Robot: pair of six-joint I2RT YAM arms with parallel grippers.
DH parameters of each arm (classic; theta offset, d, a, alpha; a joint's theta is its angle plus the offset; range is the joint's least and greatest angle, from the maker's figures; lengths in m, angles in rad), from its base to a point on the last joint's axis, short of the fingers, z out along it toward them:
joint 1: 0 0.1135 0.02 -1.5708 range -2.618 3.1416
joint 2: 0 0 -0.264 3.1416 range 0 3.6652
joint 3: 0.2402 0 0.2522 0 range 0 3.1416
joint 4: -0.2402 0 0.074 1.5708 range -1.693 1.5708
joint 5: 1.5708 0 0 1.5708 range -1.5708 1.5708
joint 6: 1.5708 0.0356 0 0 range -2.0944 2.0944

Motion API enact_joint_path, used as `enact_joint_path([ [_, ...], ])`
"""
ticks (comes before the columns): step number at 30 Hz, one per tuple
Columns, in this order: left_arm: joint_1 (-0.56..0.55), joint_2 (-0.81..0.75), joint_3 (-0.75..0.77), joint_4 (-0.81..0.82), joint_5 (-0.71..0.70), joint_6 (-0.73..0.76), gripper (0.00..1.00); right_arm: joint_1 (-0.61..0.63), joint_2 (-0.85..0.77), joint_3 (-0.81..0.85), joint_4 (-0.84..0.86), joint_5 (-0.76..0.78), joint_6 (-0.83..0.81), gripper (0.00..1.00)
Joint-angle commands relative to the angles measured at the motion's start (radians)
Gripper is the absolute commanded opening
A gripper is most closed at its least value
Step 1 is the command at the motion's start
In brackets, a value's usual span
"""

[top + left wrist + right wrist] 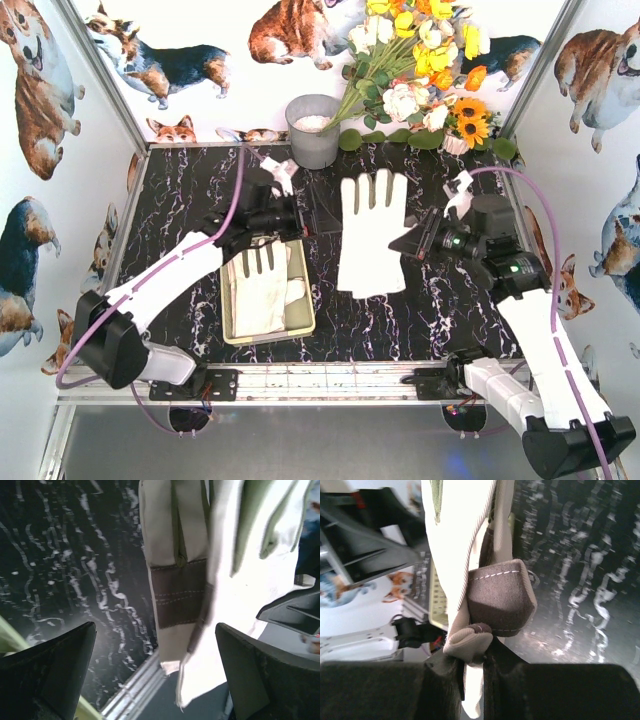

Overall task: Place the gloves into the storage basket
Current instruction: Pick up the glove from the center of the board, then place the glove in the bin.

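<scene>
Your right gripper [408, 240] is clenched on one edge of a glove [372, 230]. The glove spreads out ahead of its fingertips and seems to be lifted off the table [180, 190], probably so it can be carried across. Your left gripper [300, 220] stands wide open just beside the glove's opposite edge, touching nothing I can see. The storage basket [232, 318] lies below and just behind that open gripper, with a second glove [262, 290] already inside; the held one is outside it.
</scene>
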Motion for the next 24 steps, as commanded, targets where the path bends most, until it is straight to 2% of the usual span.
enact_joint_path([
  [1, 0.024, -0.05, -0.014, 0.163, 0.181, -0.14, 1.0, -0.003, -0.034, 0.093, 0.172, -0.174, 0.066, 0.0],
  [8, 0.025, -0.067, -0.041, 0.373, 0.324, -0.314, 1.0, -0.002, -0.014, 0.115, 0.398, -0.279, 0.236, 0.0],
  [14, 0.025, -0.093, -0.046, 0.487, 0.335, -0.392, 0.99, -0.002, 0.007, 0.128, 0.42, -0.295, 0.245, 0.0],
  [18, 0.026, -0.118, -0.016, 0.462, 0.292, -0.37, 0.86, 0.004, 0.013, 0.126, 0.375, -0.292, 0.209, 0.0],
  [22, 0.025, -0.124, -0.006, 0.461, 0.262, -0.37, 0.65, 0.04, 0.032, 0.137, 0.297, -0.275, 0.152, 0.0],
  [24, 0.025, -0.13, -0.005, 0.461, 0.254, -0.367, 0.62, 0.054, 0.039, 0.136, 0.289, -0.266, 0.139, 0.0],
])
